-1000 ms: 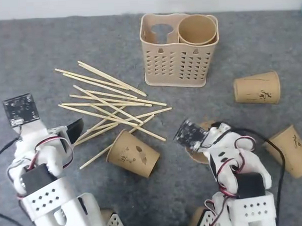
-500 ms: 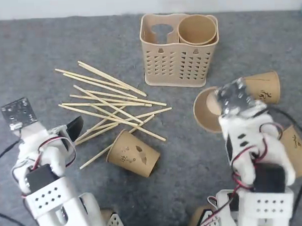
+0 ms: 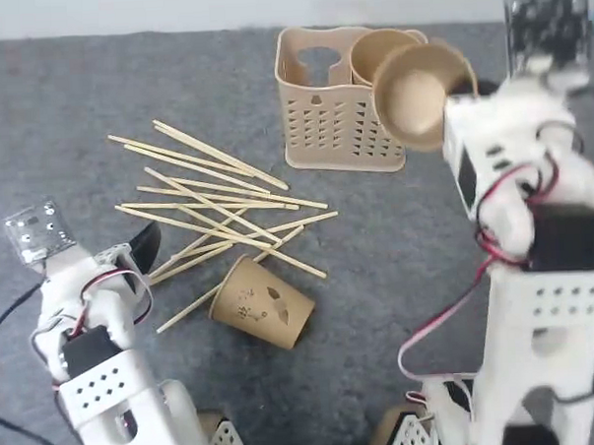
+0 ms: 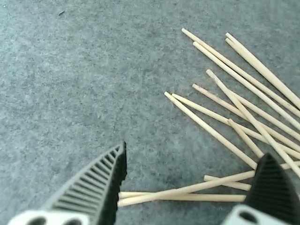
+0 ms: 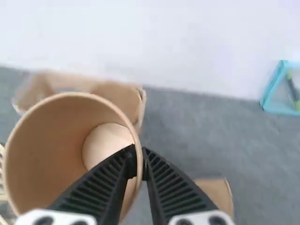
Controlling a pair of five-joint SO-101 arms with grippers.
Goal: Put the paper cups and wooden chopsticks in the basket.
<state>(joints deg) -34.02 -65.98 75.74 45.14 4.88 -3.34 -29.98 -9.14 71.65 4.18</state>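
A tan slotted basket (image 3: 337, 117) stands at the back of the grey mat with one paper cup (image 3: 380, 51) inside. My right gripper (image 3: 460, 85) is shut on the rim of another paper cup (image 3: 413, 94), held tilted in the air by the basket's right side. The right wrist view has this cup (image 5: 61, 140) pinched at its rim by the right gripper (image 5: 138, 161), with the basket (image 5: 117, 96) behind. Several wooden chopsticks (image 3: 217, 201) lie scattered left of centre. My left gripper (image 3: 141, 264) stands open at their near end. Chopsticks (image 4: 234, 108) lie ahead of the left gripper (image 4: 187, 185).
A third paper cup (image 3: 261, 303) lies on its side on the mat in front of the chopsticks. Another cup (image 5: 213, 190) lies on the mat below the raised right gripper. A teal box (image 5: 283, 89) sits at the far right edge.
The right arm has lifted the paper cup off the mat and carried it up and back to the basket's right side. The left arm has barely moved.
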